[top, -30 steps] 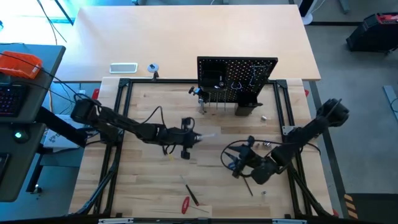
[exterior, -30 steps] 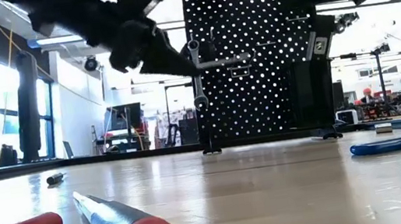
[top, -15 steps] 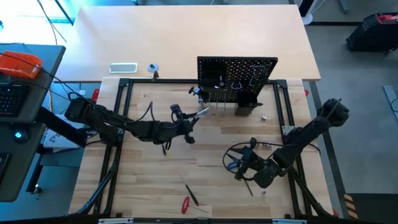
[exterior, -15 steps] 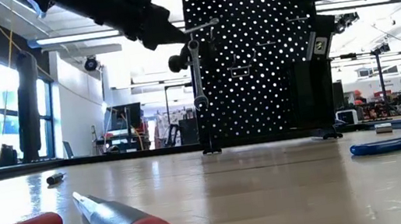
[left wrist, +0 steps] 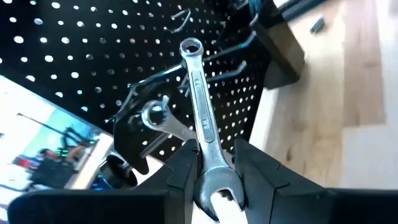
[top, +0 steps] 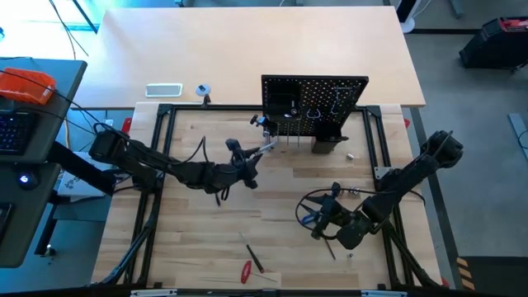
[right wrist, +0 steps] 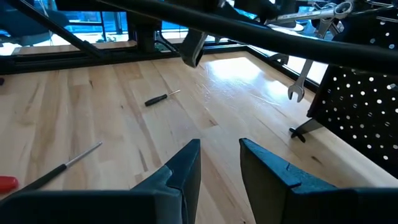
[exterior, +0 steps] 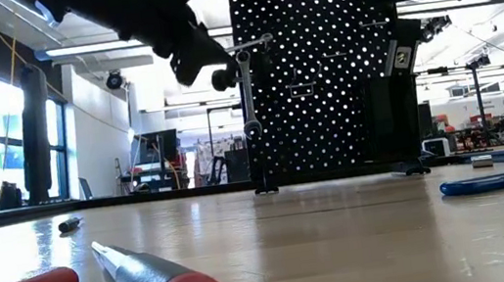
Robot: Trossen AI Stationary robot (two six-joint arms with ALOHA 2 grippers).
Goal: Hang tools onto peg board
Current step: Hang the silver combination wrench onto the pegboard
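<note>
Clearly, silver wrench (left wrist: 204, 127) sits clamped between left gripper (left wrist: 211, 163) jaws, seemingly near peg board (left wrist: 74, 68).

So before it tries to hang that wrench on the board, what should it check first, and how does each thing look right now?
1. Wrench held firmly: ok, the left gripper is shut on its shank, ring end pointing toward the peg board.
2. Ring end lined up with a free hook: cannot tell, hooks show close by, but which one it faces is unclear.
3. Wrench already hanging on the board out of the way: cannot tell, it hangs close beside the held one.
4. Right gripper clear of the path: ok, it waits open and empty, well above the table's right side.
5. Board standing upright: ok.
</note>
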